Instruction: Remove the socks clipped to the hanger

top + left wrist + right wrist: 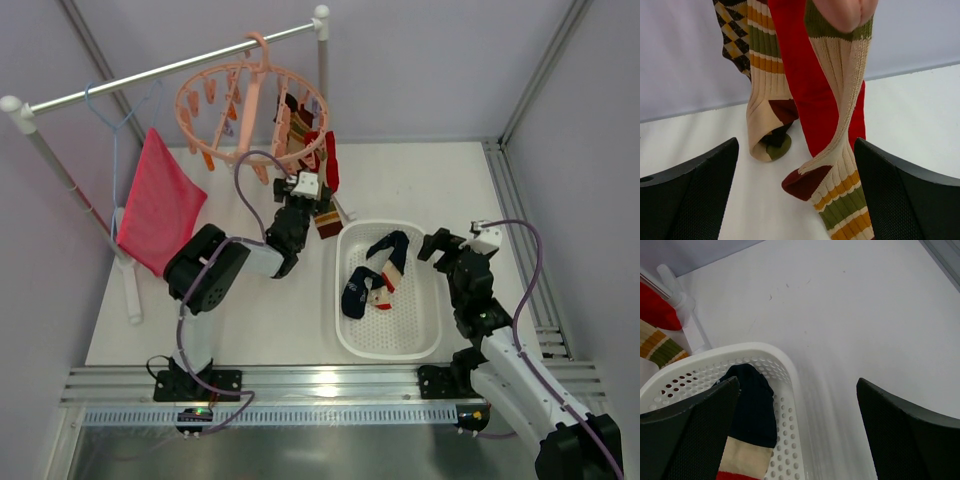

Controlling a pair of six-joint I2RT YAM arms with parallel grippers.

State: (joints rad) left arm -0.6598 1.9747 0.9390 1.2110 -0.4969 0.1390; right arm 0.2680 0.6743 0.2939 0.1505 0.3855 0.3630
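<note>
1. The round salmon-pink plastic ring hanger (pixel 250 100) hangs by its hook from a white metal rail (pixel 170 68) at the far side of the table. It sits near the rail's right end, with its pegs dangling under the ring.
2. Small fabric socks are clipped along the ring's right side, and I count four through the left wrist camera.
   - A plain red sock (pixel 800 75) hangs in the middle.
   - A tan sock striped in olive and orange (pixel 840 100) hangs in front of it.
   - A second striped sock (pixel 767 85) hangs to the left.
   - A brown-and-tan diamond-patterned sock (pixel 732 35) is at the far left.
3. A salmon peg (pixel 845 12) pinches the toe of the near striped sock.
4. My left gripper (pixel 796 150) is spread wide and has hold of nothing. The leg of the near striped sock hangs between its fingers, closer to the right-hand one. I cannot tell whether sock and finger touch.
5. My right gripper (pixel 797 385) is also wide apart and empty. It hovers over the far right corner of the white perforated plastic basket (pixel 385 352).
6. Dark navy socks banded in cream and red (pixel 355 292) lie inside that basket.
7. Farther left on the same rail hangs a thin light-blue wire hanger (pixel 110 120), with a large pink-red cloth (pixel 160 205) below it.
</note>
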